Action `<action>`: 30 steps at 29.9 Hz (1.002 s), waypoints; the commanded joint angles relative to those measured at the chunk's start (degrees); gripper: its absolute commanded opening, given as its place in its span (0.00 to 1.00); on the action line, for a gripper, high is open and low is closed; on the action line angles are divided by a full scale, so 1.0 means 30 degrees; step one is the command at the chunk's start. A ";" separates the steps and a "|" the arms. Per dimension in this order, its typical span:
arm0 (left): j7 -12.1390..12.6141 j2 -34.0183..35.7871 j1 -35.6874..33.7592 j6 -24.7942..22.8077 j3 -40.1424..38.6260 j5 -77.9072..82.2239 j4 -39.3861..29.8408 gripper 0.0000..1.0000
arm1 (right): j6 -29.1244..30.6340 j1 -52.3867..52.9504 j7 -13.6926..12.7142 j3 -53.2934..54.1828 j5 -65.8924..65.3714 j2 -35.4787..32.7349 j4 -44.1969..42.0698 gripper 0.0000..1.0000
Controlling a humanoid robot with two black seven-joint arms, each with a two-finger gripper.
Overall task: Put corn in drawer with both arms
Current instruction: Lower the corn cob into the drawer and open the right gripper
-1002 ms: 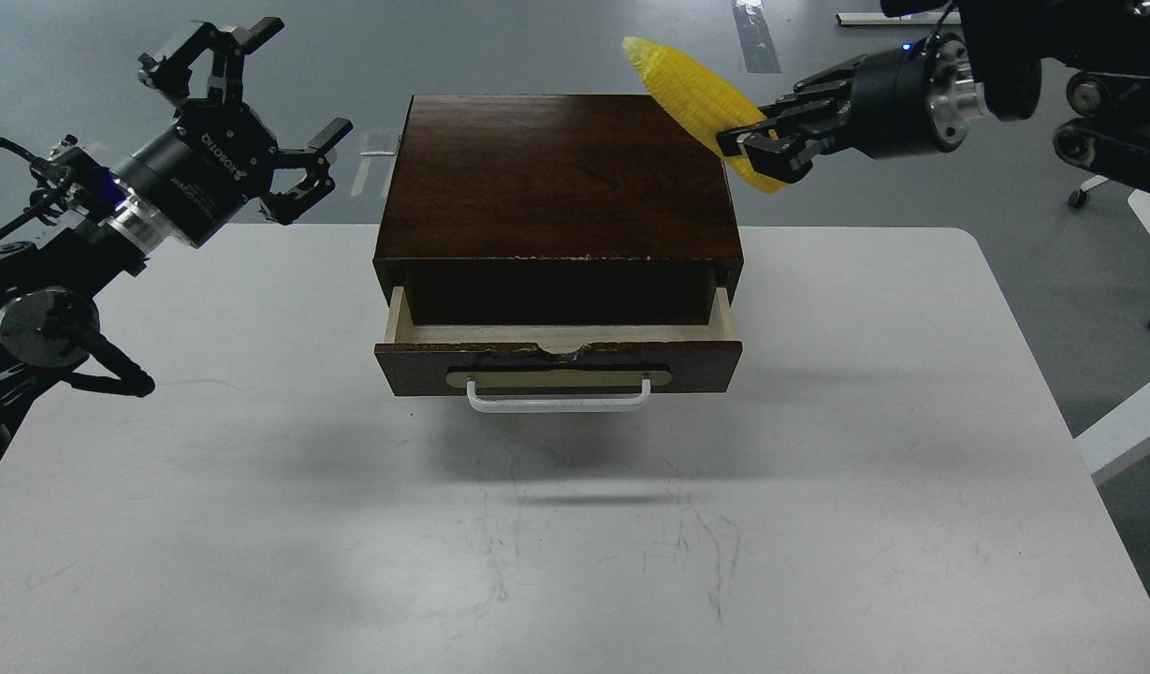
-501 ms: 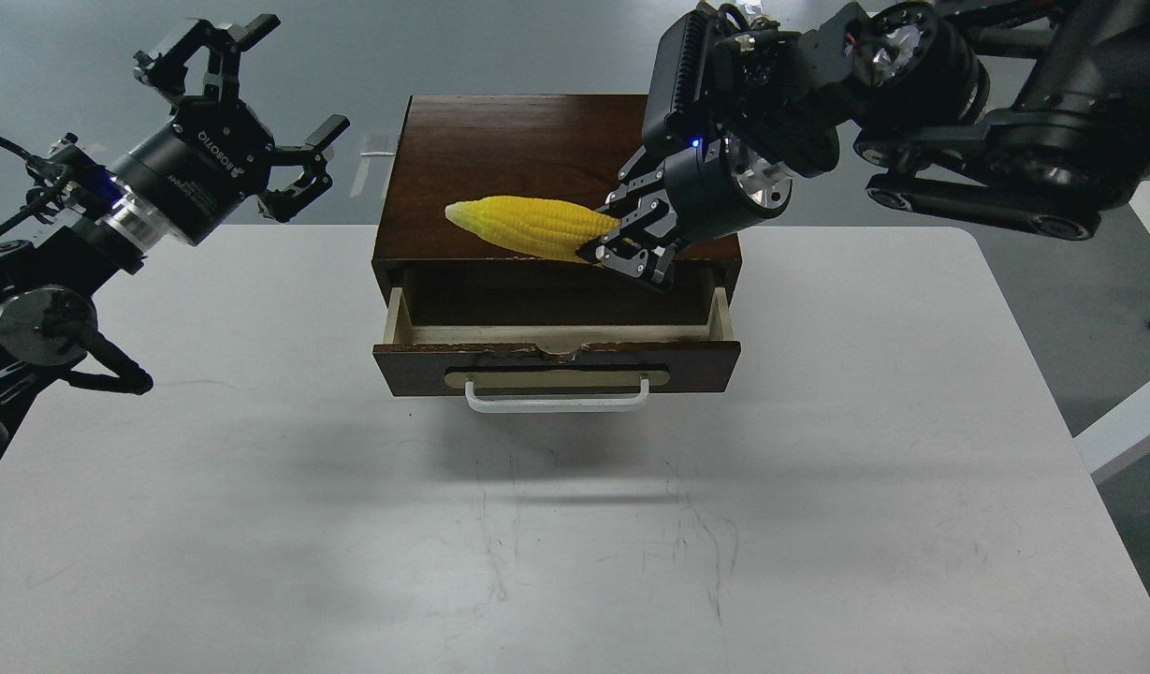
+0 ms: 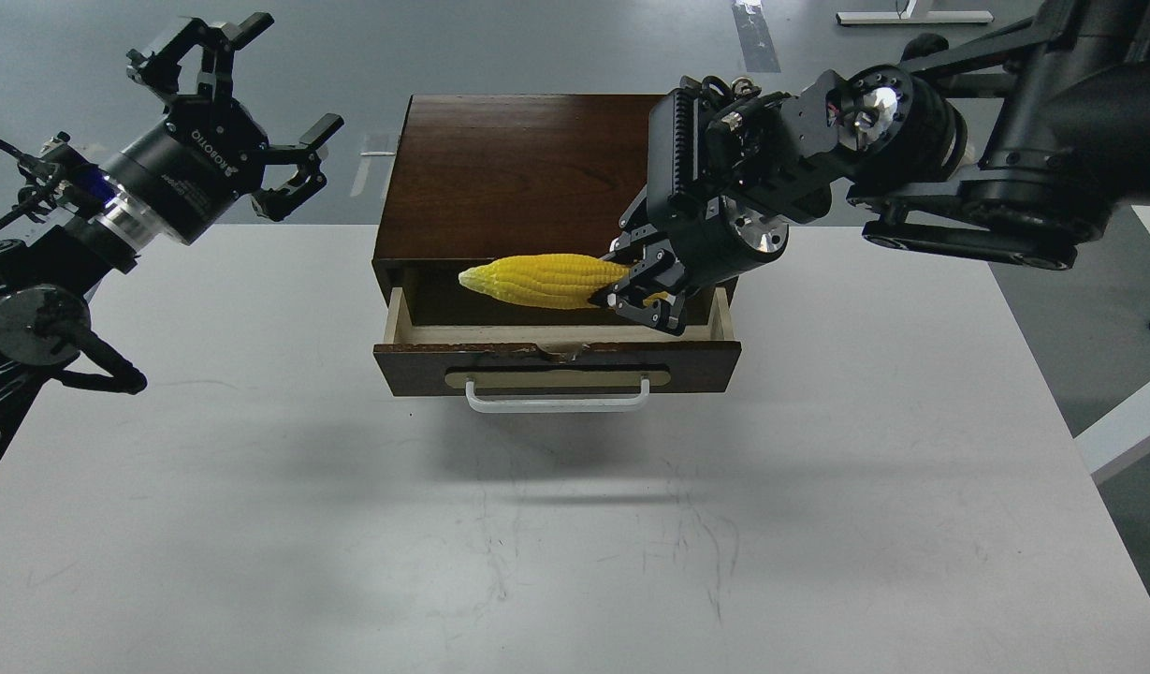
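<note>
The bright yellow corn (image 3: 542, 280) lies level over the open drawer (image 3: 556, 360), its pointed tip to the left. My right gripper (image 3: 642, 292) is shut on the corn's thick right end and holds it just above the drawer's pale wood interior. The drawer is pulled partly out of the dark brown cabinet (image 3: 528, 178), its white bar handle facing me. My left gripper (image 3: 247, 103) is open and empty, raised at the far left, well apart from the cabinet.
The cabinet stands at the back middle of a white table (image 3: 575, 524). The right arm's bulky links (image 3: 958, 178) hang over the cabinet's right side. White furniture legs (image 3: 1127, 421) show beyond the table's right edge.
My right gripper swung the corn from high behind the cabinet's right corner, over its top, and down to the open drawer. The corn turned level. The left arm barely moved.
</note>
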 commanded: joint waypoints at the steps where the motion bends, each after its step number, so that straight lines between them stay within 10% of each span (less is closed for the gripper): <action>1: 0.0000 0.0049 0.0001 0.0000 0.0003 0.0000 -0.0029 0.98 | -0.0047 -0.0421 0.0001 -0.0236 0.0010 -0.0010 -0.0040 0.07; 30: 0.0000 0.0166 0.0001 0.0000 0.0003 0.0000 -0.0058 0.98 | -0.0076 -0.1594 0.0001 -0.0500 -0.0048 0.0195 -0.0890 0.43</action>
